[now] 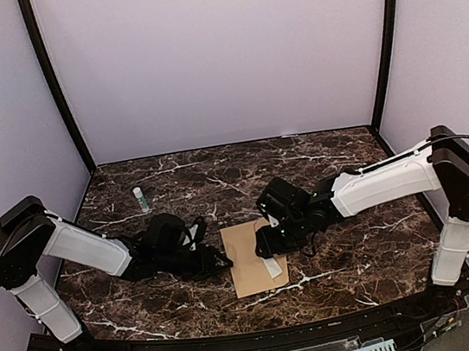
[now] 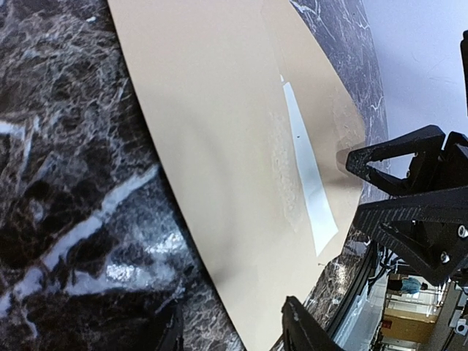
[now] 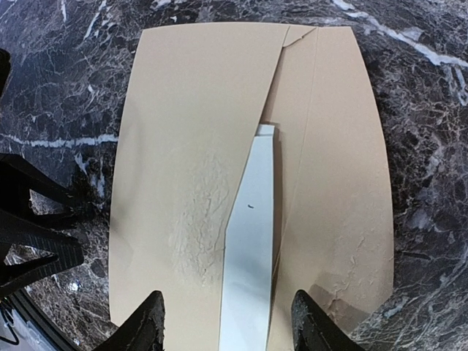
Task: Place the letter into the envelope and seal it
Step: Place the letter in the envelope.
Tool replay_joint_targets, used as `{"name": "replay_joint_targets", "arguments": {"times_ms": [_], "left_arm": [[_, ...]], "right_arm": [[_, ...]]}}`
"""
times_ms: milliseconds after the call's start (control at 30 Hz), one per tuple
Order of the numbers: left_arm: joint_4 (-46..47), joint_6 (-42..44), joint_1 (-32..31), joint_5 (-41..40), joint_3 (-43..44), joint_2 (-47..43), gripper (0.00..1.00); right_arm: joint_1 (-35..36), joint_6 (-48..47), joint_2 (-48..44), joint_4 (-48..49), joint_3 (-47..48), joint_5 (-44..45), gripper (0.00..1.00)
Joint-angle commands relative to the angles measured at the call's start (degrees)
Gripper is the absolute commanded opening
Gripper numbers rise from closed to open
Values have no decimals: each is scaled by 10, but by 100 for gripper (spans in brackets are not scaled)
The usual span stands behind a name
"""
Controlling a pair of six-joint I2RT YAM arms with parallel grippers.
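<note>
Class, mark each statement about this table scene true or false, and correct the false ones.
1. The envelope lies on the table. True.
2. A white strip lies on the envelope. True.
3. The small bottle stands on the envelope. False: it stands on the table, apart from the envelope.
4. The right gripper is shut. False: its fingers stand apart over the envelope.

A dark marble table [image 1: 359, 254] bears the envelope [image 1: 249, 276] and a small tube [image 1: 141, 199].
</note>
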Motion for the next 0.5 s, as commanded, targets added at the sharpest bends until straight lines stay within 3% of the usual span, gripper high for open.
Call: {"name": "replay_joint_targets", "arguments": {"times_ms": [0,467], "left_arm": [[5,-16,-6,1,-24,-24,46],[11,-31,-50,-16,-25,-5,45]], "right_arm": [[16,23,-11,5,-16,8,56],[33,41,0,5,-29,18,54]]}}
